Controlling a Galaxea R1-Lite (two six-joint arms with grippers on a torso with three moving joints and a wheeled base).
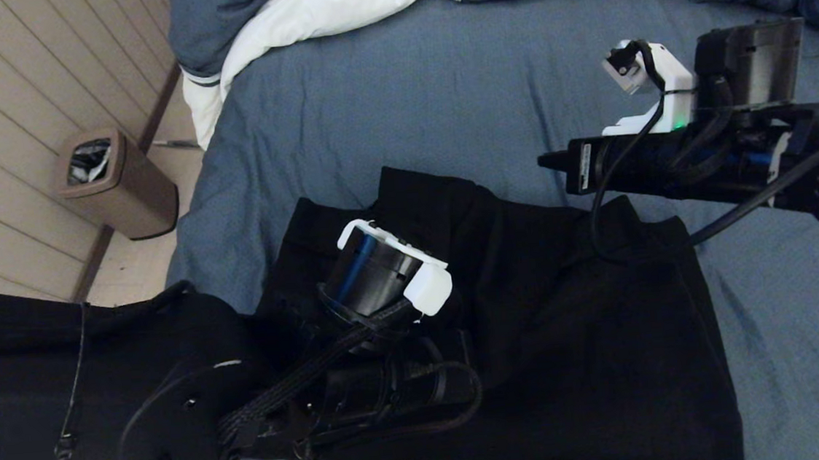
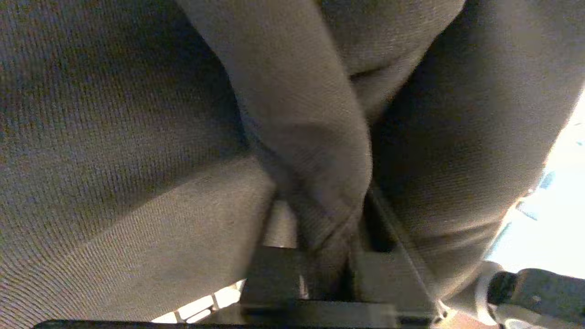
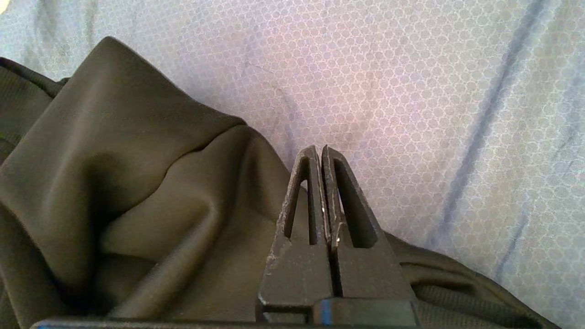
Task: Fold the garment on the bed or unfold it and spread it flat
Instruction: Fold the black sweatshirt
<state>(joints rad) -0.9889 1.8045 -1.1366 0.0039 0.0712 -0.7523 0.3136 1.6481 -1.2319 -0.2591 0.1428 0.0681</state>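
My left jaws in the black garment, my right jaws pressed together above it.

The brown bin (image 1: pixel 117 183) on the floor, far left of my jaws, holds a crumpled dark liner. The garment (image 1: pixel 570 320) lies bunched on the bed (image 1: pixel 443 96), its long axis running from my left gripper (image 2: pixel 327 256) toward the right gripper (image 3: pixel 322 192). A fabric fold sits between my slightly parted left jaws; whether they pinch it, I cannot tell.
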